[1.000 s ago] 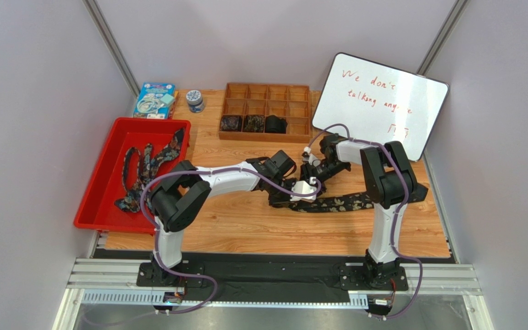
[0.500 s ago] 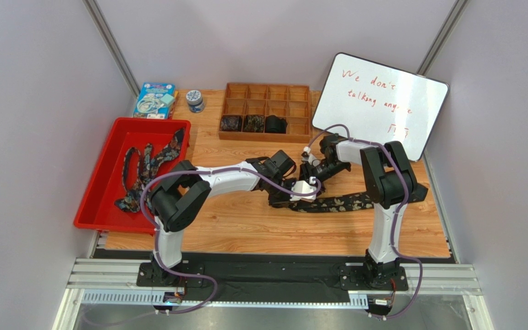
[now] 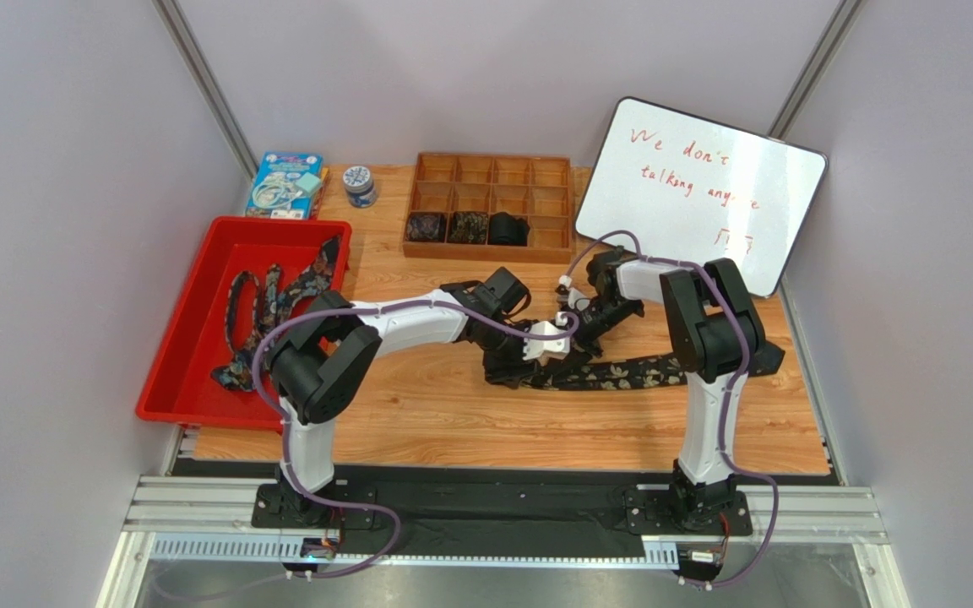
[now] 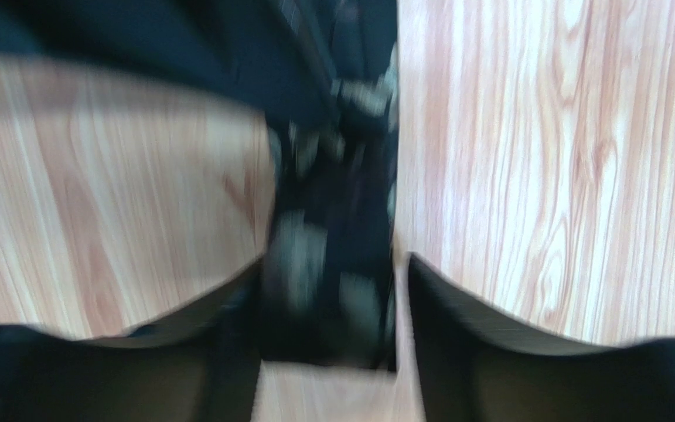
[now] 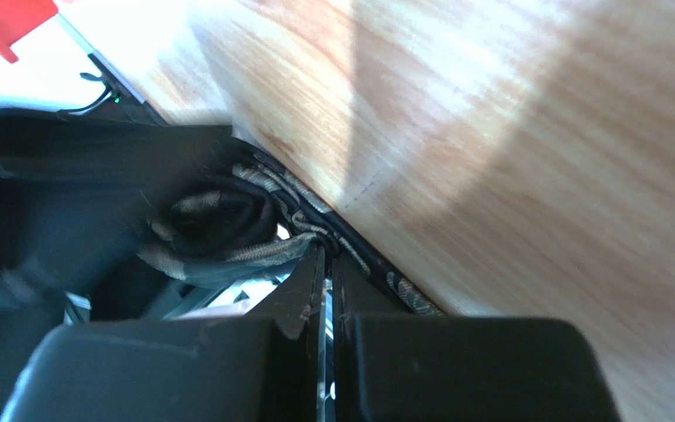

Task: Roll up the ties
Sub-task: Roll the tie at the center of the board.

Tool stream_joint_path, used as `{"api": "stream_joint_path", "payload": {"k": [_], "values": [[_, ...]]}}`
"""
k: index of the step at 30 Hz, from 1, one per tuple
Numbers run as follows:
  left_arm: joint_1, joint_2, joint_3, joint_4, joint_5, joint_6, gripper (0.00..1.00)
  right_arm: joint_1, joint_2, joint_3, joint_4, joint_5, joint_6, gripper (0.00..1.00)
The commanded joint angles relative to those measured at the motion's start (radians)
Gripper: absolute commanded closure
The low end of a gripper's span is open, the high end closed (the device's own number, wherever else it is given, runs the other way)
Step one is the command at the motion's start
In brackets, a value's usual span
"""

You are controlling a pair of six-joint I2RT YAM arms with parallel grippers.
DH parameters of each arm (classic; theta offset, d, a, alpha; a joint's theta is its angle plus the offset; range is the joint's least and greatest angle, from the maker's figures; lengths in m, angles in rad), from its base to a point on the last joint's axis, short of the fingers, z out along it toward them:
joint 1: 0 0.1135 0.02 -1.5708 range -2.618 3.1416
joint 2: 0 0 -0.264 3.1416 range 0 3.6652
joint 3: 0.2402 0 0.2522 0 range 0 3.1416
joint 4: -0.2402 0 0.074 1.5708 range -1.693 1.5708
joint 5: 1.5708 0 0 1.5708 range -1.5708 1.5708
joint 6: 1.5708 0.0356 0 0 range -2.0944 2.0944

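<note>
Wood-grain table (image 3: pixel 454 424) fills the floor of the cell, with a whiteboard (image 3: pixel 707 190) leaning at its far right corner. A red tray (image 3: pixel 194 323) sits at the left edge and holds loose ties (image 3: pixel 263 304) in a tangle. At the back stands a divided wooden box (image 3: pixel 492 171), and a blue booklet (image 3: pixel 285 184) lies to its left.

One tie (image 3: pixel 619 374) lies stretched across the middle of the table. Its right end trails toward the right arm's base, and its left end is bunched where both arms meet.

The left gripper (image 4: pixel 332 268) stands spread, one finger on each side of the speckled strip. The left finger (image 4: pixel 235 352) is right at the fabric's edge, while bare wood shows between the strip and the right finger (image 4: pixel 473 343). That view is blurred.

The right gripper (image 5: pixel 325 255) has its fingers pressed together, their tips against the folded bunch of the tie. Whether any fabric is caught between them cannot be told.

Three rolled ties (image 3: pixel 466 228) sit in the box's near row, one per compartment. A small jar (image 3: pixel 358 185) stands between the booklet and the box.
</note>
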Motion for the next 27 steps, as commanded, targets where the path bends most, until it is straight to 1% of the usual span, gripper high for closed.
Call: {"api": "stream_joint_path", "payload": {"k": [1, 6, 12, 14, 15, 16, 18, 19, 22, 27], "values": [[0.036, -0.098, -0.047, -0.042, 0.015, -0.041, 0.32, -0.007, 0.027, 0.002, 0.026, 0.144, -0.039, 1.0], [0.038, -0.109, -0.058, -0.017, 0.002, -0.073, 0.31, 0.002, 0.015, -0.004, 0.059, 0.175, -0.029, 1.0], [0.042, -0.101, -0.062, 0.044, 0.028, -0.116, 0.34, 0.017, 0.003, -0.015, 0.092, 0.225, -0.019, 1.0], [0.041, -0.097, -0.059, 0.067, 0.038, -0.134, 0.39, 0.025, -0.002, -0.024, 0.105, 0.247, -0.018, 1.0], [0.041, -0.097, -0.056, 0.072, 0.046, -0.143, 0.43, 0.031, -0.002, -0.024, 0.106, 0.254, -0.015, 1.0], [0.042, -0.101, -0.047, 0.078, 0.051, -0.153, 0.51, 0.036, -0.003, -0.024, 0.11, 0.264, -0.016, 1.0], [0.041, -0.126, -0.038, 0.084, 0.078, -0.174, 0.58, 0.045, -0.011, -0.029, 0.116, 0.288, -0.009, 1.0], [0.039, -0.133, -0.032, 0.086, 0.086, -0.183, 0.64, 0.05, -0.014, -0.029, 0.119, 0.297, -0.001, 1.0], [0.019, -0.13, 0.008, 0.054, 0.112, -0.199, 0.7, 0.065, -0.023, -0.026, 0.125, 0.322, 0.008, 1.0], [-0.03, -0.063, 0.065, 0.046, 0.112, -0.249, 0.7, 0.073, -0.028, -0.029, 0.141, 0.337, 0.031, 1.0]]}}
